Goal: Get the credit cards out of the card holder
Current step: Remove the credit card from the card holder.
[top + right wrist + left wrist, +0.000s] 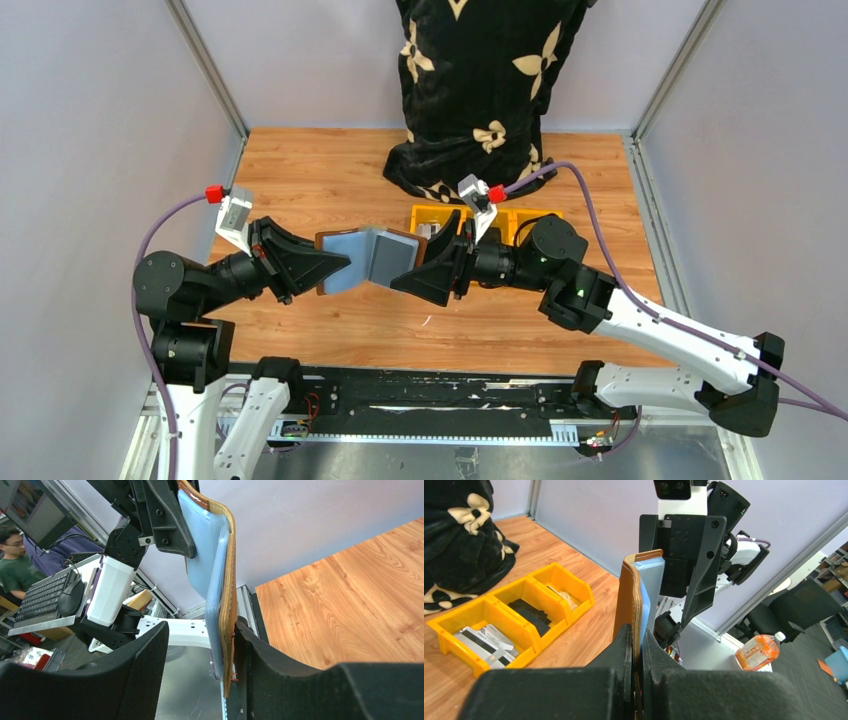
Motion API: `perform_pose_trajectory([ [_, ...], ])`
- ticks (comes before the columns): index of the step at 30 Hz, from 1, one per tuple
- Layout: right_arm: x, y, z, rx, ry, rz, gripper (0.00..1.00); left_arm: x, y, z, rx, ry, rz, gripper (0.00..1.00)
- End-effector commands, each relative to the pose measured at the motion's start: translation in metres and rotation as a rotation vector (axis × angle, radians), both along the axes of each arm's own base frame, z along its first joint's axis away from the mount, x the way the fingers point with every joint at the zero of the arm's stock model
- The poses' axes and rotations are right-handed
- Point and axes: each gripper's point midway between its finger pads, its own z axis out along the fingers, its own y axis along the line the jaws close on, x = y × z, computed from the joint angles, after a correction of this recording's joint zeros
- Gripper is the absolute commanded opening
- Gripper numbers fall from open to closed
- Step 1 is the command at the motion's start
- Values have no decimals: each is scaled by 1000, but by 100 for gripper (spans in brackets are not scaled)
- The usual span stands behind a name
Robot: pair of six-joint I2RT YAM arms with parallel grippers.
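At mid-frame the left claw [343, 264] pinches the open holder [368, 256] by its left flap, while the right claw [397, 279] straddles the right flap, jaws apart.

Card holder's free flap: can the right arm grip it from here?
Probably yes. The right gripper is open with one flap of the card holder between its fingers; the left gripper pins the other flap.
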Motion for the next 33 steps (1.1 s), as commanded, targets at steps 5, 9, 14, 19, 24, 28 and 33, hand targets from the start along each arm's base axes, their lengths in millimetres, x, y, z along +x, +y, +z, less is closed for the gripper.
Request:
perform_pose_trajectory([
  [5, -27, -14, 28, 119, -81, 96, 41, -6, 0, 11, -8, -24, -6, 0],
  [9, -32, -14, 29, 124, -84, 119, 35, -6, 0, 11, -9, -21, -7, 0],
  [14, -23, -11, 23, 95, -66, 79, 31, -7, 0, 12, -13, -21, -7, 0],
  [19, -15, -10, 20, 71, -54, 31, 27, -9, 0, 13, -12, -26, -9, 0],
  [24, -13, -11, 19, 64, -56, 19, 20, -9, 0, 14, -13, -25, -8, 0],
  [28, -13, -10, 21, 70, -58, 23, 14, -9, 0, 15, -14, -23, -10, 0],
  [33, -5, -9, 19, 47, -48, -21, 18, -9, 0, 16, -18, -24, -9, 0],
])
